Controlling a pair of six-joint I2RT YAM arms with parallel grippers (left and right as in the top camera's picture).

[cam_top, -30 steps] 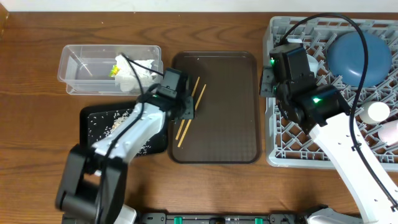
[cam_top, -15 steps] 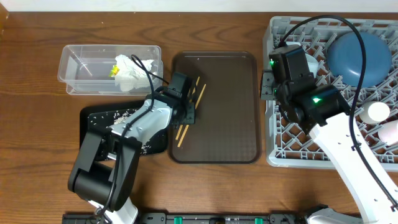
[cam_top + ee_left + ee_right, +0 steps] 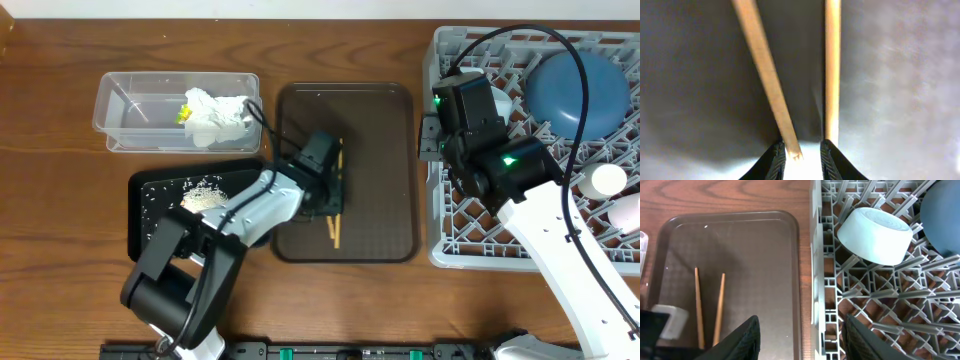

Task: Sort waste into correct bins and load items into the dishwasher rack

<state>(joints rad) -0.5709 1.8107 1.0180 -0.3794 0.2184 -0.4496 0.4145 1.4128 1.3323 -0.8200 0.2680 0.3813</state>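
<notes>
On the left of the table the clear tub [image 3: 120,105] holds the tissue [image 3: 215,115] and wrapper [image 3: 185,113], and the black tray [image 3: 150,225] below it holds the rice scraps [image 3: 203,193], so the waste looks sorted. The change is at the brown tray [image 3: 385,170]. A second ago the chopsticks [image 3: 334,228] lay slanted near its left edge; now they lie almost straight near its middle, and the left gripper [image 3: 801,156] has shifted right with them. They are probably being set down on the tray. Its jaws stand narrowly apart around only one stick, the other lying outside the right finger; whether the one between them is truly pinched I cannot tell. The right gripper [image 3: 802,340] hangs wide apart and empty over the edge of the dishwasher rack [image 3: 470,225], where the plate [image 3: 580,85], bowl [image 3: 875,235] and cups [image 3: 608,180] already sit.
</notes>
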